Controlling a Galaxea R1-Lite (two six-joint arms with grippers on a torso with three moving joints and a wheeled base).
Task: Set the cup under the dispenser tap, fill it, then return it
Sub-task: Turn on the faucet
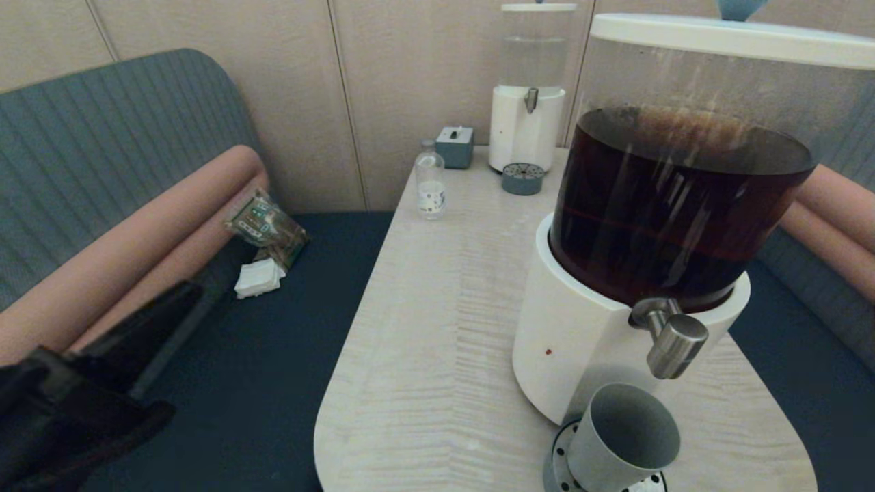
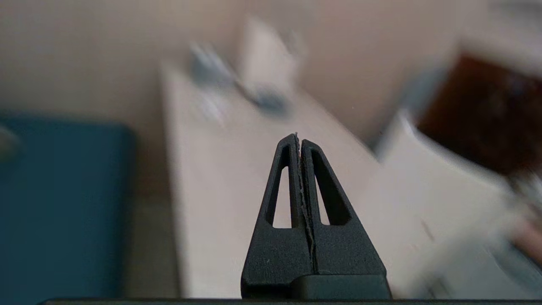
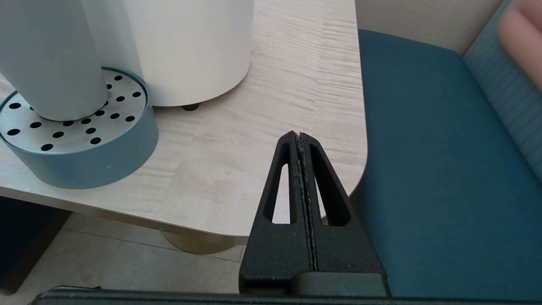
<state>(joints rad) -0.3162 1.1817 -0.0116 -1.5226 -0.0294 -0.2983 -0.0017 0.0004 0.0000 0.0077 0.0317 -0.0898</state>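
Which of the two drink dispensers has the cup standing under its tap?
The large white-based dispenser of dark brown liquid, nearest the camera: the grey tumbler stands on its perforated tray. The smaller clear-liquid dispenser's tray is bare.

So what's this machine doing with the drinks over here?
Right now nothing is being held. The grey cup stands on the perforated drip tray beneath the steel tap of the big dispenser with dark liquid. I see no liquid running from the tap. The left gripper is shut and empty, off to the left of the table. The right gripper is also shut and empty, parked low by the table's near edge.
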